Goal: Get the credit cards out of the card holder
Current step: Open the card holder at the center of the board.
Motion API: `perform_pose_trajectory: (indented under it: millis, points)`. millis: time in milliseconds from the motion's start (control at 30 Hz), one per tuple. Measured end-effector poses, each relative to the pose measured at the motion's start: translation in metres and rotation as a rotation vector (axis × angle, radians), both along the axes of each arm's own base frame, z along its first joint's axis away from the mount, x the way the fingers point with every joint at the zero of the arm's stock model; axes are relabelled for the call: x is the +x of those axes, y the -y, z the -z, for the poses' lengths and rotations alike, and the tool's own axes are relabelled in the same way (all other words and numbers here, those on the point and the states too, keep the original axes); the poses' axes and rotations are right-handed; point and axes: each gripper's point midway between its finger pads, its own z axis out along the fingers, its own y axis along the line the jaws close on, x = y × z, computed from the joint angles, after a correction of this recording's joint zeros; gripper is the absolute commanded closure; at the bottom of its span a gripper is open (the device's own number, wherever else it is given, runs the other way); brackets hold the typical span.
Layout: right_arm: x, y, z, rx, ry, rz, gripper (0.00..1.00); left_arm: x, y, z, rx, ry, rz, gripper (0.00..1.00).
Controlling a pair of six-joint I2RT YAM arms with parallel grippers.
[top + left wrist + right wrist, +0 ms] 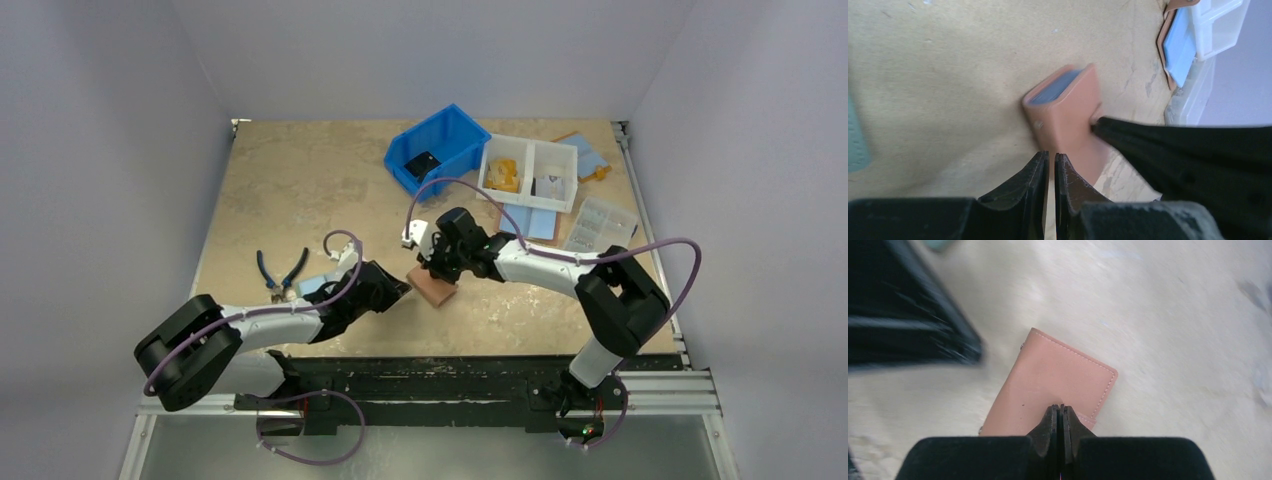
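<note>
Card holder [437, 292] lies folded at frame centre, between both grippers. Right gripper [431, 270] has fingers together, tips on its cover. Left gripper [403, 289] has fingers almost together at its left edge, nothing visibly clamped.

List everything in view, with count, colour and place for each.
card holder: one, salmon-brown, closed, table centre between the grippers
pliers: one, blue-handled, just beyond the left arm
flat item: one, light blue, partly hidden under the left arm
bin: one, blue, far centre, with a dark item inside too small to name
divided tray: one, white, right of the bin, yellow contents in the left compartment and pale in the right
folder: one, blue-lined with a brown edge, just nearer than the tray
compartment box: one, clear, right edge
table: one, beige
left gripper: one, black, fingers almost together at the holder's edge
right gripper: one, black, shut, tips at the holder
</note>
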Motion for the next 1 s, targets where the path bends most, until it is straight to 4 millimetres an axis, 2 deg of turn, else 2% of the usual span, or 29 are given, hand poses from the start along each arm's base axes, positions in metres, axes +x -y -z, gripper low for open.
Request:
perform_pose_trajectory:
  millis: [67,200,300,333,400,433,500,600,767,1000]
  points:
    - [0.017,0.020,0.002,-0.027,0.006,0.070,1.00,-0.001,-0.008,0.005,0.017,-0.006,-0.002,1.00]
    - [0.041,0.046,0.003,-0.046,0.019,0.167,1.00,-0.003,-0.021,0.017,0.057,-0.031,0.003,1.00]
    - [0.042,0.048,0.003,-0.041,0.014,0.168,1.00,-0.002,-0.021,0.017,0.057,-0.032,0.018,1.00]
    - [0.039,0.046,0.003,-0.036,0.007,0.156,1.00,-0.003,-0.020,0.016,0.054,-0.026,0.034,0.93]
    - [0.034,0.043,0.003,-0.025,-0.009,0.133,1.00,-0.004,-0.014,0.012,0.035,-0.006,0.071,0.65]
    - [0.031,0.041,0.003,-0.018,-0.020,0.118,1.00,-0.004,-0.011,0.009,0.027,0.007,0.091,0.55]
    - [0.024,0.038,0.003,-0.004,-0.047,0.087,1.00,-0.005,-0.004,0.002,0.000,0.037,0.129,0.45]
    - [0.010,0.032,0.002,0.026,-0.099,0.035,1.00,-0.003,0.007,-0.005,-0.036,0.072,0.169,0.42]
    - [-0.003,0.026,0.001,0.060,-0.155,-0.011,1.00,-0.005,0.016,0.014,-0.038,0.035,0.207,0.42]
    - [-0.011,0.023,-0.002,0.099,-0.209,-0.029,1.00,0.005,0.034,0.012,-0.121,0.064,0.216,0.42]
